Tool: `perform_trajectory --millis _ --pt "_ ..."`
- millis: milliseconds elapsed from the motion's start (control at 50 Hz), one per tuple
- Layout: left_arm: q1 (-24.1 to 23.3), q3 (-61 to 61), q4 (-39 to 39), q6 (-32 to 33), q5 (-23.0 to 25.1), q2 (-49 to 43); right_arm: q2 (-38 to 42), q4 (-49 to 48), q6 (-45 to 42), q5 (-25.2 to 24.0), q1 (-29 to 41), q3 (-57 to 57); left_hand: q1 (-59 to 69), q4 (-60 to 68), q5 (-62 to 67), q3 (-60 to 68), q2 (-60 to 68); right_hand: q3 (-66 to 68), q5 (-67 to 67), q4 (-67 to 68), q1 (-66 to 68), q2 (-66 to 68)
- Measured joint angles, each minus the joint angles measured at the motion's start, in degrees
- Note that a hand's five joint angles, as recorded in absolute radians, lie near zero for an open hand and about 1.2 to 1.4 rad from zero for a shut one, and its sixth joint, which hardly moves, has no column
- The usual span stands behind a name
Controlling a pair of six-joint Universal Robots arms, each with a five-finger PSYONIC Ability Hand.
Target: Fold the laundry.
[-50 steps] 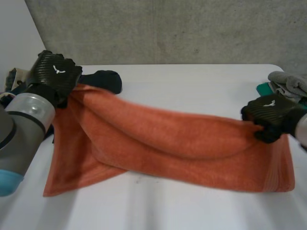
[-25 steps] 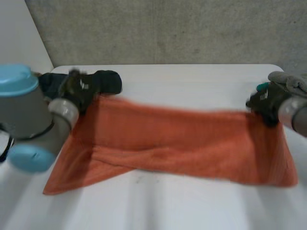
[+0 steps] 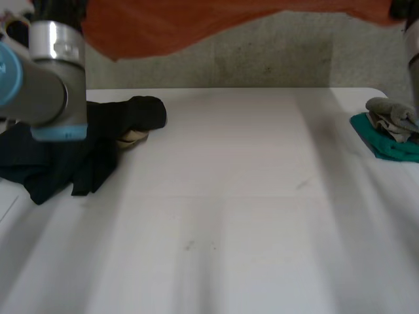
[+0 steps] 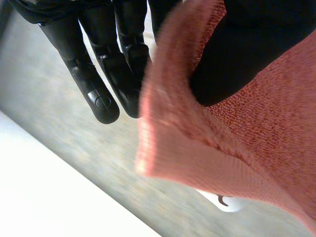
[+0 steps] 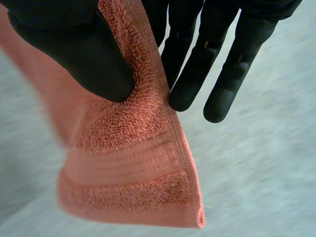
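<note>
Head view: holds the orange towel stretched high above the counter, as yet unfolded, with a dark pile of clothes and a green and grey bundle left at the sides. Left wrist view: pinches a towel edge between the thumb and straight fingers of the left hand. Right wrist view: clamps a towel corner the same way in the right hand, with the spare fingers straight and spread.

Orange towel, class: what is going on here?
The robot holds the orange towel stretched in the air above the white table. Its left robot hand pinches one end, its right robot hand the other, near a corner. Dark clothes and a green and grey pile lie at the table's sides.
</note>
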Motion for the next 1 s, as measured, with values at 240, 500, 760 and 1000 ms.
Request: perform_trajectory --millis 240,500,760,1000 --pt "0.3 -16.9 -1.4 -3.1 0.6 -5.0 11.4 7.0 -0.1 0.1 1.2 10.8 0.0 0.0 0.0 0.0 0.0 0.0 0.0 0.0 0.0 0.0" --pt "-1.6 -34.5 -9.8 2.1 0.1 -2.0 12.9 24.5 -2.0 -0.6 0.5 18.5 0.0 0.0 0.0 0.0 0.1 0.0 0.0 0.0 0.0 0.0" --pt "-1.9 -53.1 -36.7 7.2 0.0 20.8 -7.6 48.9 -22.6 -0.4 -8.9 35.1 0.0 0.0 0.0 0.0 0.1 0.0 0.0 0.0 0.0 0.0" --pt "-2.3 -48.5 -43.9 5.9 0.4 20.6 -8.2 43.6 -23.5 -1.2 -10.8 36.4 0.0 0.0 0.0 0.0 0.1 0.0 0.5 0.0 0.0 0.0"
